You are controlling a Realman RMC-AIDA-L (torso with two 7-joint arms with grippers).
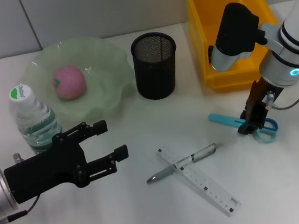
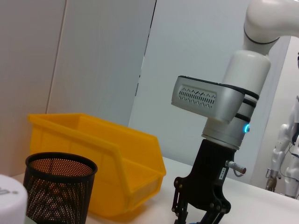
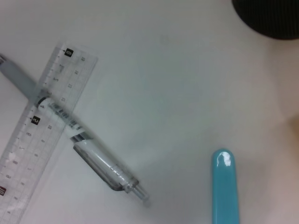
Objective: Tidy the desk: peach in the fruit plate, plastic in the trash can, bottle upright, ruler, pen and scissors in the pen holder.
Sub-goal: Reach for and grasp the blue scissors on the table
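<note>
From the head view, we see the pink peach (image 1: 69, 82) already in the ruffled pale-green fruit plate (image 1: 112, 94) and the clear plastic water bottle (image 1: 33, 121) standing upright, so we judge the scissors step is in hand: the right gripper (image 1: 252, 123) is down on the blue-handled scissors (image 1: 263, 130), beside the yellow plastic bin (image 1: 225, 26), and its fingers have closed. The left gripper (image 1: 107, 142) hovers released in front of the bottle. The silver pen (image 1: 182, 162) lies across the clear plastic ruler (image 1: 199, 179). In the left wrist view, the black mesh pen holder (image 2: 60, 191) stands just beside the bin. In the right wrist view, 1 blue scissor tip shows, with bare desk between it and the pen. Next we need a lift, then a carry over the holder's rim.
</note>
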